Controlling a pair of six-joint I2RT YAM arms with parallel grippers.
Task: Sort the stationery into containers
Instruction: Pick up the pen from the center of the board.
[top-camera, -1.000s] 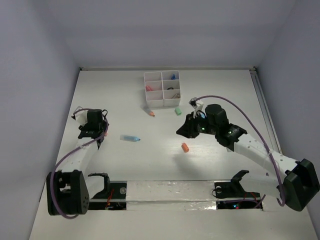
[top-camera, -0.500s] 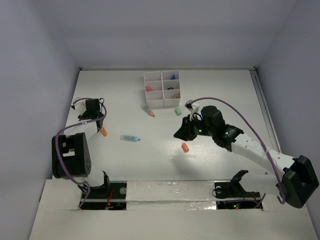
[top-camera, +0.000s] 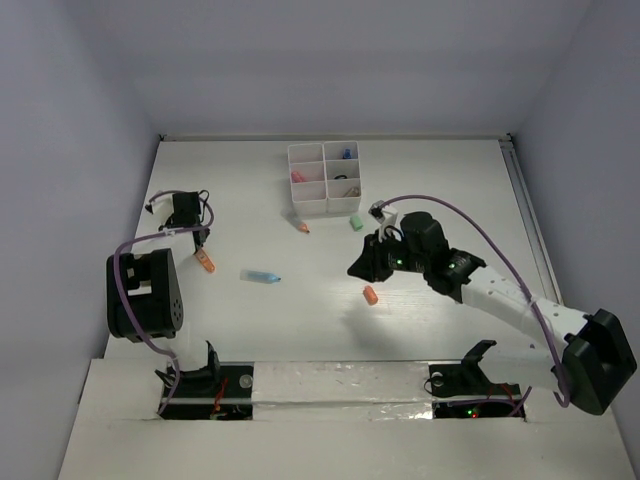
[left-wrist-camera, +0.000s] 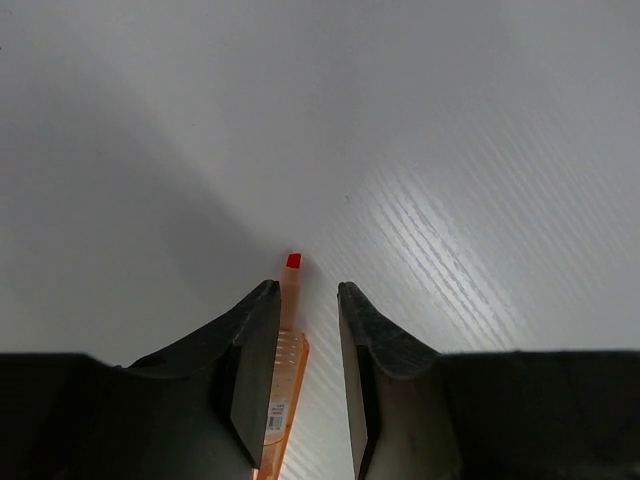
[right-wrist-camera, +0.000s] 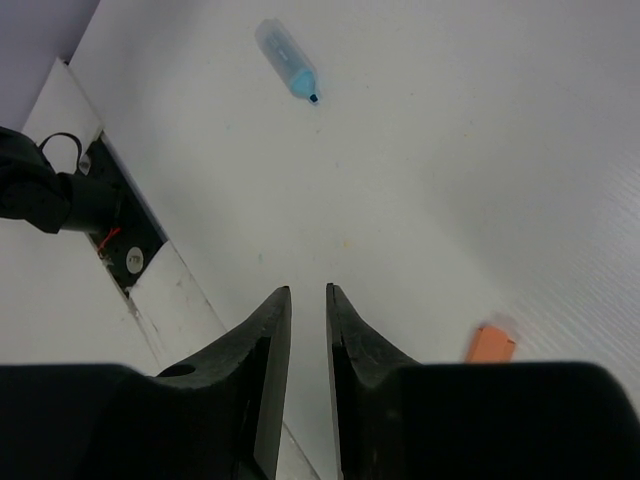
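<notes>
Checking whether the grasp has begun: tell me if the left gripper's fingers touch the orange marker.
Cannot tell. In the left wrist view the orange marker lies between the left gripper's fingers, its edge hidden behind one; bare table shows beside the other.

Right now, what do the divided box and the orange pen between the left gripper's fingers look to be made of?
Box: likely white moulded plastic, judging by its thin, smooth, matte walls. Pen: probably translucent orange plastic, since a small label shows on the see-through barrel. The material of its red tip is unclear.
</notes>
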